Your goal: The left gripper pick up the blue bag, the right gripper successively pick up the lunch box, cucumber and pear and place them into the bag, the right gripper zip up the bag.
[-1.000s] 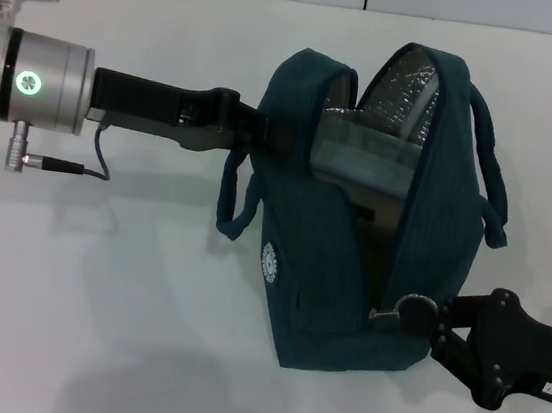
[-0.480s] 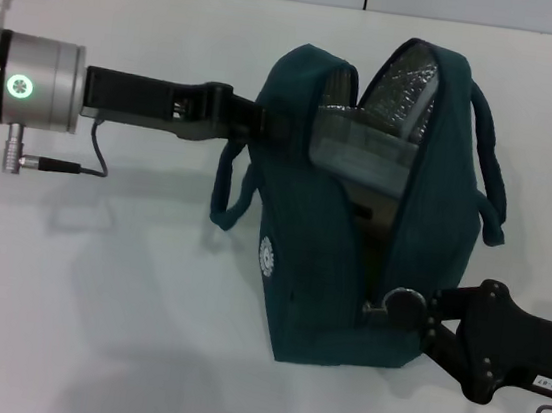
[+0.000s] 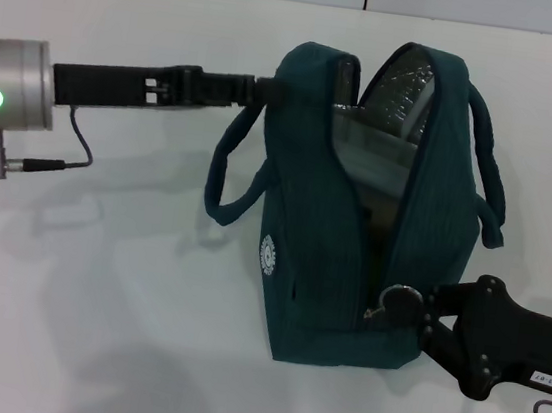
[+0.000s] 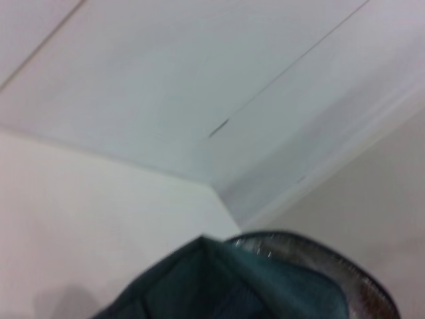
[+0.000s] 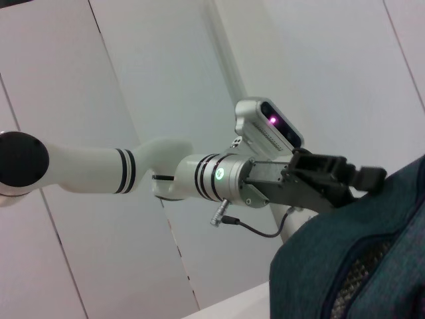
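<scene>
Head view: the left gripper fingers are letting go of the blue bag rim; the right gripper fingers are pinching its ring zip pull.

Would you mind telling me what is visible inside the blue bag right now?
Through the blue bag's open zip, silver foil lining and the lunch box's clear side show. Anything lower is hidden by fabric; no cucumber or pear is visible.

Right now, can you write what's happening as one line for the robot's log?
left pincer: letting go of blue bag top edge | right pincer: at ring zip pull, low | bag: unzipped | lunch box: inside
</scene>
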Robot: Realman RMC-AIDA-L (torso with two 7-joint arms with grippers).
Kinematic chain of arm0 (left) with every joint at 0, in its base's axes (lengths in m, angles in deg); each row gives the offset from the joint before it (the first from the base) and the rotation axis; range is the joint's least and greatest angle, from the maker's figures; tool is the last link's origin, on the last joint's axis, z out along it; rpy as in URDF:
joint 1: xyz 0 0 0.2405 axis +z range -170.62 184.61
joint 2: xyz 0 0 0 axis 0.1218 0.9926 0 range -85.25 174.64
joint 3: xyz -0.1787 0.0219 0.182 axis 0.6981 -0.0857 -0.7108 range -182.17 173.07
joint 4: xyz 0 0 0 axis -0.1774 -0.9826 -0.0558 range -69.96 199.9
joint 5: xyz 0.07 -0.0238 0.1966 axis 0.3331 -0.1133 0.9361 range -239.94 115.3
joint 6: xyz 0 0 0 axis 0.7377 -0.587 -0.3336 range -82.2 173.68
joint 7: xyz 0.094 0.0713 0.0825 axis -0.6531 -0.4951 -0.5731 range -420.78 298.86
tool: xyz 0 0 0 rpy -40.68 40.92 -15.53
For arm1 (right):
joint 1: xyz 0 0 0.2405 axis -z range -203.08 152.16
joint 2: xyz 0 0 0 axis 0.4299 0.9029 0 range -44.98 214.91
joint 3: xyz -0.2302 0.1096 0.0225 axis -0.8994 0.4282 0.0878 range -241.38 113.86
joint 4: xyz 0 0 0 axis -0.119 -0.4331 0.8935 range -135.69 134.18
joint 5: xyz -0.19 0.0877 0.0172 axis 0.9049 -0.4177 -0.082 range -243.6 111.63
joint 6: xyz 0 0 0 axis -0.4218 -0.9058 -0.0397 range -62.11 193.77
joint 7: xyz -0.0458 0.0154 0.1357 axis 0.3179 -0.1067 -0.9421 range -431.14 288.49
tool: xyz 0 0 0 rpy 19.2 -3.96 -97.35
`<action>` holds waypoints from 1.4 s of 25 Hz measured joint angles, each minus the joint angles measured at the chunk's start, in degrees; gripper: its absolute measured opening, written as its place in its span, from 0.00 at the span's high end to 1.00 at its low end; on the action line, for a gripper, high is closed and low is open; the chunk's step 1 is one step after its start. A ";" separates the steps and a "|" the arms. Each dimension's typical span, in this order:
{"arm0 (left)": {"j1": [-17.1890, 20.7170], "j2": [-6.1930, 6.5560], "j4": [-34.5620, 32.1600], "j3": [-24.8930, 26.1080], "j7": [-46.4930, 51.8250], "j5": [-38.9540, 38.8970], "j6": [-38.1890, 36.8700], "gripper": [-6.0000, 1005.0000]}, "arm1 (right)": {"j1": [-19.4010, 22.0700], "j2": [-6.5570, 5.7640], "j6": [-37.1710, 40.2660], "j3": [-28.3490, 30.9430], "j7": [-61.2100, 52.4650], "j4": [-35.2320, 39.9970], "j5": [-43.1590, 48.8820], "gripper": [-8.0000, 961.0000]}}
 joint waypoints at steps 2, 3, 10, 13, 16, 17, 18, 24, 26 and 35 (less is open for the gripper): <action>0.84 -0.01 -0.10 0.04 -2.07 -1.90 -0.01 0.63 | 0.00 0.00 0.01 0.00 0.31 0.00 0.00 0.97; 1.29 0.01 -0.22 0.05 -3.07 -2.80 -0.03 0.61 | 0.00 0.00 0.02 0.00 0.49 0.00 0.00 0.97; 6.21 -0.13 -2.78 -0.03 -12.49 -11.40 -0.41 0.38 | 0.07 -0.01 0.14 0.76 2.48 0.08 -0.38 0.97; 7.10 -0.21 -2.69 0.01 -15.80 -12.91 -1.15 0.21 | 0.35 0.18 0.61 2.42 3.92 1.06 -0.39 0.97; 7.66 -0.54 -2.46 0.06 -18.13 -12.98 -1.61 0.12 | 0.34 0.30 0.87 2.90 4.46 1.68 -0.39 0.97; 7.91 -0.74 -2.46 0.06 -18.74 -12.99 -1.69 0.12 | 0.28 0.30 0.91 3.00 4.61 1.91 -0.39 0.97; 8.14 -0.94 -2.46 0.07 -19.47 -12.99 -1.81 0.12 | 0.22 0.33 0.92 3.02 4.76 2.12 -0.39 0.97; 9.81 -1.46 -2.33 0.07 -25.14 -13.10 -3.49 0.12 | 0.04 0.47 1.18 3.02 6.09 3.79 -1.42 0.97; 10.40 -1.54 -2.17 0.06 -26.79 -13.12 -3.61 0.12 | 0.00 0.50 1.63 3.00 6.88 4.21 -2.54 0.97; 12.39 -1.52 3.64 0.38 -38.83 -14.94 -5.48 0.12 | -1.41 0.62 1.98 2.99 9.93 5.20 -7.56 0.97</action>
